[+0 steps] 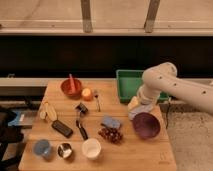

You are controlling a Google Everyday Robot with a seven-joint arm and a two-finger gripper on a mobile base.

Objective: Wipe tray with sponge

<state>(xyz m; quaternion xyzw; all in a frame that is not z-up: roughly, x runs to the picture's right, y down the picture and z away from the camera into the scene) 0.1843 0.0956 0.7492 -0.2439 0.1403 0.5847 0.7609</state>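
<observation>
The end effector (pixel 135 105) hangs well above the right part of the table (pixel 142 152), at the end of the white arm (pixel 161 82) that reaches in from the right. Its fingers are spread wide and it grips nothing. It is at the near edge of the tray (pixel 121 85), between the tray and the purple bowl (pixel 146 125).

A pale cloth (pixel 144 110) lies beneath it (whether the two touch cannot be told). The cloth lies against the far rim of the purple bowl, whose dark inside faces the camera.

The green tray stands at the far right edge of the table. The arm crosses in front of it and hides most of its inside, so only its left wall and part of its floor show.

The sponge (pixel 111 122) lies flat on the table to the left of the purple bowl, apart from the end effector and outside the tray. A bunch of grapes (pixel 111 134) lies just in front of it, loose on the wood.

Further left along the near edge stand three vessels in a row: a white cup (pixel 91 148), a metal cup (pixel 64 150) and a blue cup (pixel 42 147). What they hold cannot be made out.

At the far side, well left of the tray, a red bowl (pixel 66 90) has an orange-red stick-like thing standing up out of it. An orange (pixel 87 94) rests on the table just beside that bowl. Bananas (pixel 48 111) lie near the left edge.
</observation>
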